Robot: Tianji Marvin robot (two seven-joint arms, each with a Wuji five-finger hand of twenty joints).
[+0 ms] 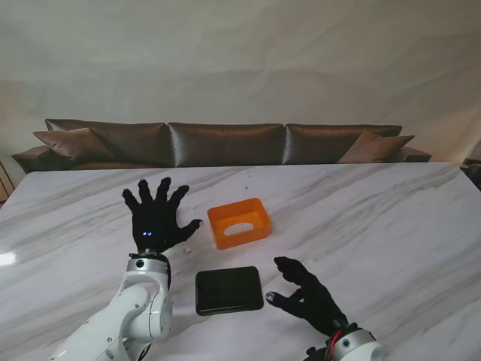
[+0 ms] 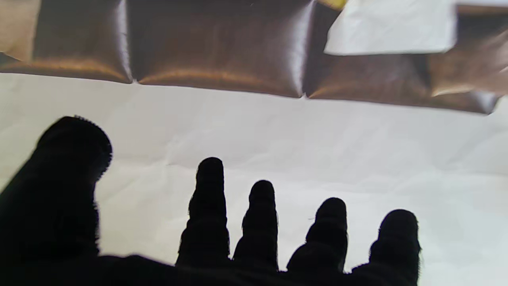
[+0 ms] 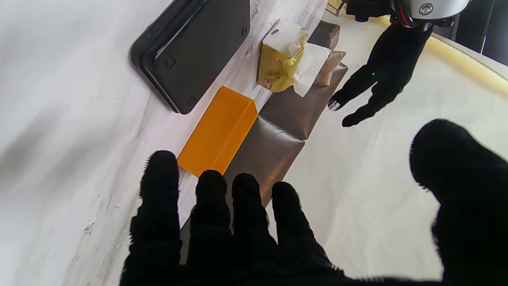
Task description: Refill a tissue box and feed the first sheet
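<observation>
White marble worktop (image 1: 376,226), backed by a brown leather sofa (image 1: 225,143), is carrying an orange tissue box shell (image 1: 239,222) near its middle, its oval slot facing down. A black flat lid (image 1: 229,289) is lying just nearer to me than the shell, apart from it. In the right wrist view, a yellow tissue pack (image 3: 279,63) with white sheets spilling out is sitting beside the lid. The left robot hand (image 1: 155,218) is hovering just left of the shell, fingers (image 2: 210,206) spreading wide and gripping nothing. The right robot hand (image 1: 308,295) is hanging just right of the lid, fingers (image 3: 212,206) loosely curling apart, also holding nothing.
</observation>
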